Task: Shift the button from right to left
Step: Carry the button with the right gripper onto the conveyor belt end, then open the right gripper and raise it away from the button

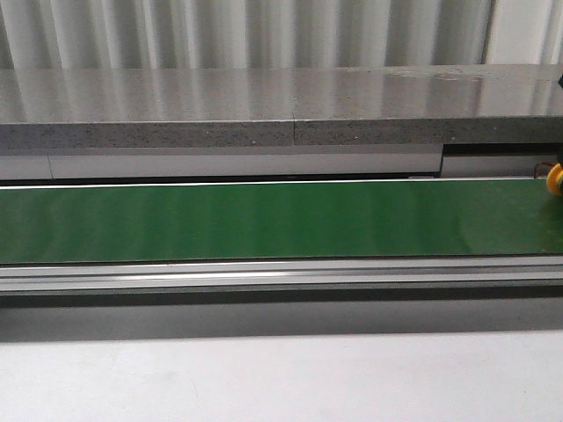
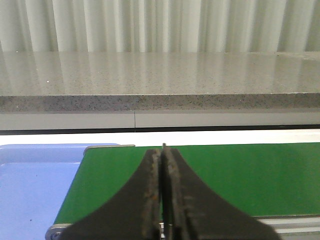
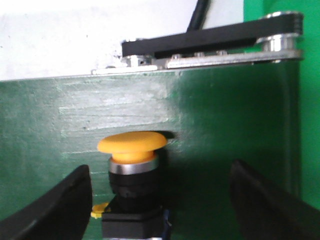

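Grasp step: the right gripper (image 3: 160, 200) stands apart around the button (image 3: 132, 172) on the green belt (image 1: 264, 220); next, closing. The left gripper (image 2: 163, 200) is together.

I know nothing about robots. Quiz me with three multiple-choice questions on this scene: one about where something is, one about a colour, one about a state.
1. Where in the front view is the button?
A. far left of the belt
B. middle of the belt
C. far right edge of the belt

2. What colour is the button's cap?
A. yellow-orange
B. red
C. blue

3. How are the right gripper fingers?
A. pressed together
B. spread apart, with the button between them
C. out of sight

Answers:
1 C, only a sliver of it shows at the right end of the green belt.
2 A, the right wrist view shows the cap clearly.
3 B, one dark finger stands on each side, neither touching the button.
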`<control>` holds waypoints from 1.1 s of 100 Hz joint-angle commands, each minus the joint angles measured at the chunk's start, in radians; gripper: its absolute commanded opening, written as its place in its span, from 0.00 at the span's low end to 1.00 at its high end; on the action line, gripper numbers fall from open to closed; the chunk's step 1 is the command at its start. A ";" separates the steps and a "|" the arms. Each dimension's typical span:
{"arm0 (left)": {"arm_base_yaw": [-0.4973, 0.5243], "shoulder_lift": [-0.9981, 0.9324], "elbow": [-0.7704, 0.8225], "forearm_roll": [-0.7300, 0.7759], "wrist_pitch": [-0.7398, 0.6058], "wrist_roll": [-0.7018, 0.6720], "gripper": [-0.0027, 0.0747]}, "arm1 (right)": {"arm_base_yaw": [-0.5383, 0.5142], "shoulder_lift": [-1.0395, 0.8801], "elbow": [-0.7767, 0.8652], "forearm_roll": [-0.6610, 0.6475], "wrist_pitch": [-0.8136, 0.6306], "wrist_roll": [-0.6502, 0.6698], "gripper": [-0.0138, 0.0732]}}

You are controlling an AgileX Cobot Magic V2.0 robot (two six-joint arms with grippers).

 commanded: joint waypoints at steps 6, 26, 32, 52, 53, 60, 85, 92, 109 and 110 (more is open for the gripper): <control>0.000 -0.034 0.025 -0.008 -0.083 -0.012 0.01 | 0.002 -0.148 -0.022 0.023 -0.068 -0.016 0.82; 0.000 -0.034 0.025 -0.008 -0.083 -0.012 0.01 | 0.023 -0.346 0.009 0.026 -0.089 -0.075 0.82; 0.000 -0.034 0.025 -0.008 -0.083 -0.012 0.01 | 0.038 -0.423 0.045 0.026 -0.124 -0.098 0.82; 0.000 -0.034 0.025 -0.008 -0.083 -0.012 0.01 | 0.071 -0.674 0.223 0.026 -0.204 -0.123 0.82; 0.000 -0.034 0.025 -0.008 -0.083 -0.012 0.01 | 0.071 -0.690 0.230 0.026 -0.203 -0.123 0.82; 0.000 -0.034 0.025 -0.008 -0.083 -0.012 0.01 | 0.071 -0.771 0.294 0.026 -0.201 -0.123 0.82; 0.000 -0.034 0.025 -0.008 -0.083 -0.012 0.01 | 0.071 -1.024 0.498 0.028 -0.175 -0.123 0.81; 0.000 -0.034 0.025 -0.008 -0.083 -0.012 0.01 | 0.071 -1.083 0.543 0.029 -0.170 -0.123 0.81; 0.000 -0.034 0.025 -0.008 -0.083 -0.012 0.01 | 0.071 -1.178 0.604 0.029 -0.174 -0.123 0.62; 0.000 -0.034 0.025 -0.008 -0.083 -0.012 0.01 | 0.071 -1.180 0.605 0.029 -0.174 -0.123 0.61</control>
